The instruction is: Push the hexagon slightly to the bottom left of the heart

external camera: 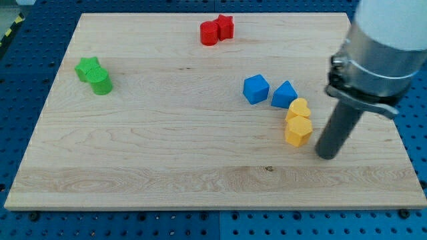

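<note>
Yellow hexagon block on pale wooden board, at about four o'clock from board centre, touching yellow heart directly at its twelve o'clock. Hexagon therefore under the heart, not yet shifted toward seven o'clock of it as the task asks. Dark rod's tip down on the board just beside the hexagon, at its four o'clock, apparently placed to shove it toward nine o'clock. No claw on this arm, so nothing to open or close. Two blue blocks near, at eleven o'clock from the heart. Red pair and green pair well apart.
</note>
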